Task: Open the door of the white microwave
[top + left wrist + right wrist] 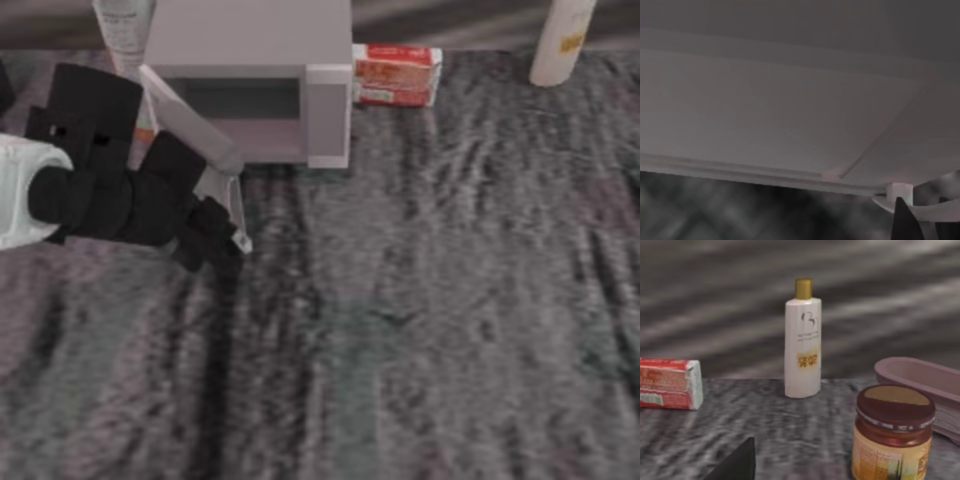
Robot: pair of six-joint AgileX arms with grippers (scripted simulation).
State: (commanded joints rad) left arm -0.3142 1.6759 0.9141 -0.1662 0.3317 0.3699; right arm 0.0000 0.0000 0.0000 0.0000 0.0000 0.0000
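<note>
1. Swinging on a hinge at its left edge, the door of the white microwave stands partly open at the back left of the table, its free edge angled out toward the front and the cavity showing behind it.
2. The left gripper sits at that free edge, by the door's handle; its jaws seem to be closed on the handle, though the dark fingers hide the contact itself, so I cannot tell for certain.
3. Handling, as I judge it: the door is a stiff, light panel that turns only about its hinge, so the pull should follow an arc (a straight tug would likely drag the whole box). The smooth frame gives little purchase; the handle at the free edge is the place to hold.
4. The left wrist view shows only the door's pale face and window close up, with a fingertip at the handle.
5. The right wrist view shows a white bottle, a jar and a pink tray; the top view misses the jar and tray. The red-and-white carton lies just right of the microwave. The right gripper is out of the top view.
</note>
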